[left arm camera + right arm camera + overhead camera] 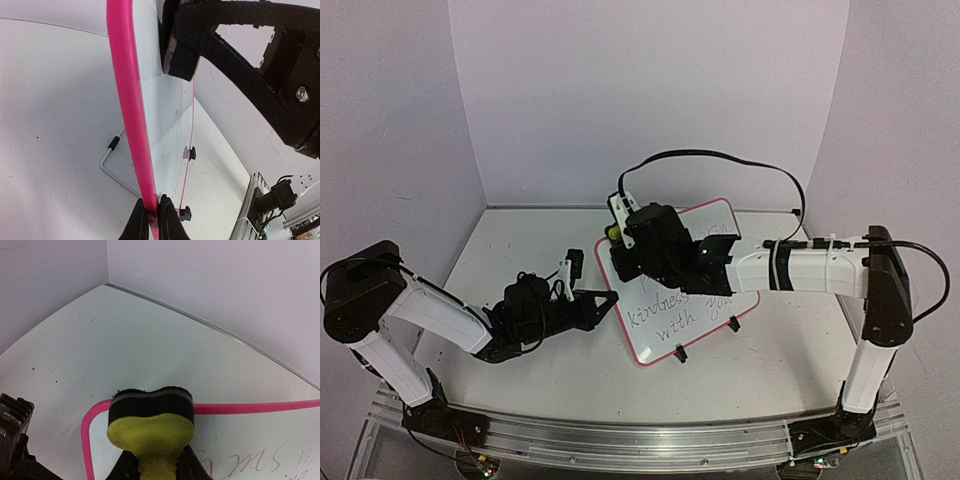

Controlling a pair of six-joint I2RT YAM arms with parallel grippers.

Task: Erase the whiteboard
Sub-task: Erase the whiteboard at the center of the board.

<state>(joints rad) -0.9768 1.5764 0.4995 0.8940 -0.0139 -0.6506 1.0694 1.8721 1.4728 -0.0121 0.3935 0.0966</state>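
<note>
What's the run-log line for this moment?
step: erasing | left hand: shut on whiteboard frame edge | right hand: shut on eraser, against board's top corner | writing: present across lower board

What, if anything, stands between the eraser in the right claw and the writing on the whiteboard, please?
Nothing visible does. The right claw holds the yellow-and-black eraser at the whiteboard's far-left corner, with the handwriting lying uncovered beside it. The left claw pinches the pink frame at the edge, off the writing.
</note>
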